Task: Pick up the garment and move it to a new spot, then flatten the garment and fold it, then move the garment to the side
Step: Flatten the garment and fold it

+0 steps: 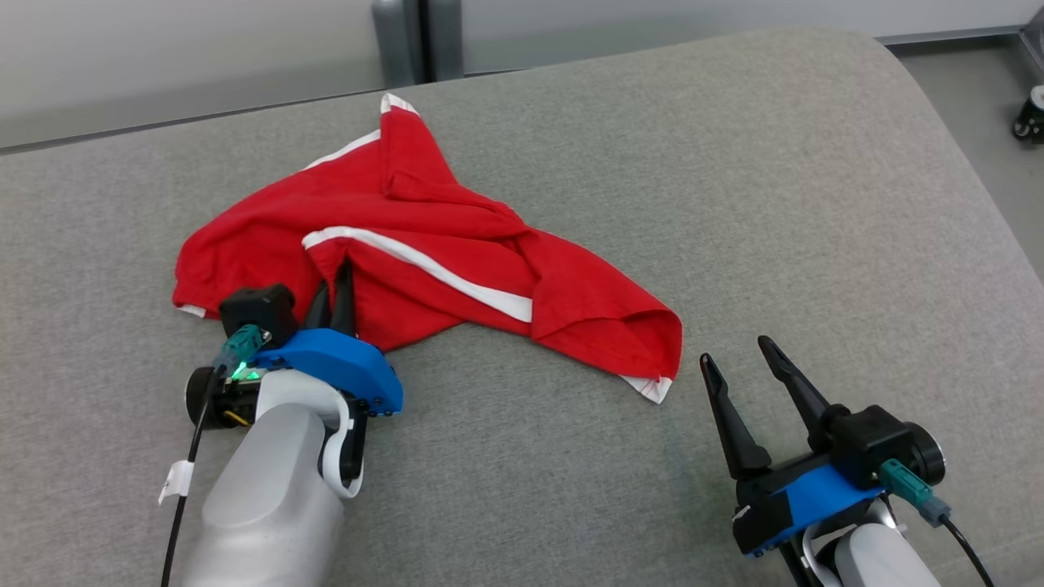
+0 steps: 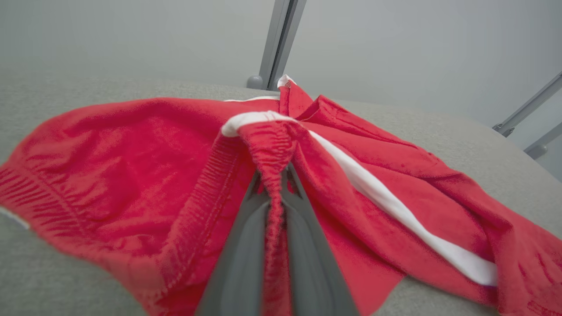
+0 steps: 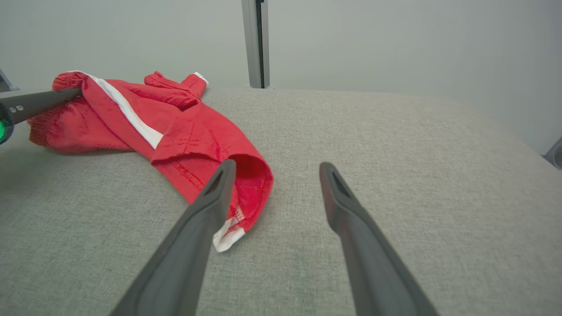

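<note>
The garment (image 1: 457, 261) is red with white stripes and lies crumpled on the grey cushion (image 1: 734, 204). My left gripper (image 1: 336, 287) is at its near left edge, shut on a ridge of the elastic waistband. In the left wrist view the two fingers pinch that red fold (image 2: 274, 175) between them. My right gripper (image 1: 734, 359) stands open just right of the garment's near corner (image 1: 652, 383), touching nothing. In the right wrist view its left finger (image 3: 210, 197) overlaps that white-trimmed corner (image 3: 228, 232); the garment (image 3: 175, 127) lies to the left.
The cushion's rounded far edge meets a pale wall with a grey upright post (image 1: 416, 37). A dark wheel (image 1: 1029, 114) sits on the floor at the far right. The other arm's finger (image 3: 39, 101) enters the right wrist view from the left.
</note>
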